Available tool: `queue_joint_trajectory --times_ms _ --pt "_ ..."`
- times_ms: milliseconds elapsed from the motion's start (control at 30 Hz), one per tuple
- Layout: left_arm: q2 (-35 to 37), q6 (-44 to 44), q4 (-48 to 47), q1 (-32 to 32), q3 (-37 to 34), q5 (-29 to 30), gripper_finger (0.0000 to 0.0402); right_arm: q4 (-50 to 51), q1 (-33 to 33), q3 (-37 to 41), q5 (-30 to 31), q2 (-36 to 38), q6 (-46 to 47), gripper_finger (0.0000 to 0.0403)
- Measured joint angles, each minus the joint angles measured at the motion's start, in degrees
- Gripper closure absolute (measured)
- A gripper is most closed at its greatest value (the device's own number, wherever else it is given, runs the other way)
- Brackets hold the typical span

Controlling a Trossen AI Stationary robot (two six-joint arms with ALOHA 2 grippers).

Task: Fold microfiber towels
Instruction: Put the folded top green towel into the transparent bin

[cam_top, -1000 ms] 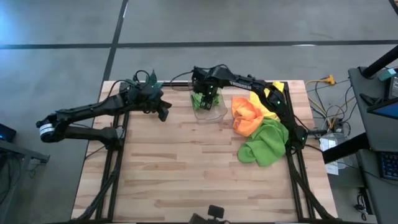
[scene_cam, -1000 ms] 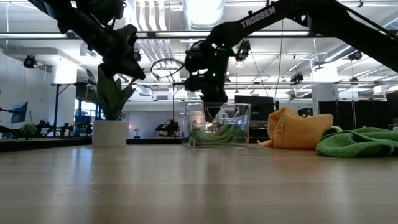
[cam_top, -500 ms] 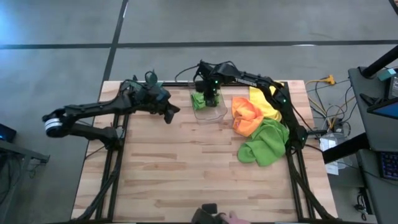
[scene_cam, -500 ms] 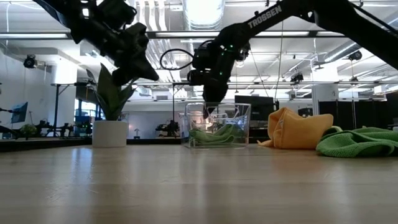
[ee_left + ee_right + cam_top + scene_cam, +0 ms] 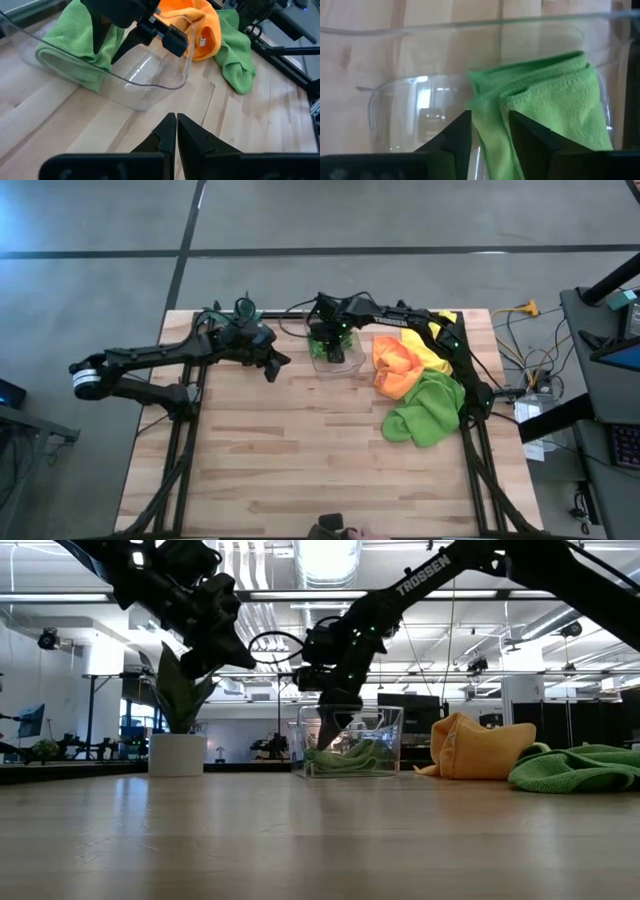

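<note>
Right wrist view shows you the right gripper [image 5: 490,132], fingers parted around the folded green towel [image 5: 545,107] inside the clear bin [image 5: 395,100], about to grip it; left gripper [image 5: 176,131] closed beside the bin.

From above, the right arm hides part of the bin [image 5: 345,360] and the yellow towel [image 5: 432,358]. The green towel [image 5: 585,768] runs off the low view's edge.
</note>
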State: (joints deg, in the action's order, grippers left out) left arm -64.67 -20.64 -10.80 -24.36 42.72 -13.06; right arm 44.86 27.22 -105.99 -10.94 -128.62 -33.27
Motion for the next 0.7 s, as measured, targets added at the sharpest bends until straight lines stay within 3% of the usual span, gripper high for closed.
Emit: queue_joint_trajectory --times_ms 433,700 --pt "0.0 -0.2 1.8 0.0 0.0 0.0 0.0402 -3.7 -1.0 0.9 -1.5 0.0 3.6 0.0315" --pt "-0.9 -1.5 4.5 0.2 0.0 -0.1 0.0402 4.1 3.3 -5.4 12.4 1.3 14.3 0.0321"
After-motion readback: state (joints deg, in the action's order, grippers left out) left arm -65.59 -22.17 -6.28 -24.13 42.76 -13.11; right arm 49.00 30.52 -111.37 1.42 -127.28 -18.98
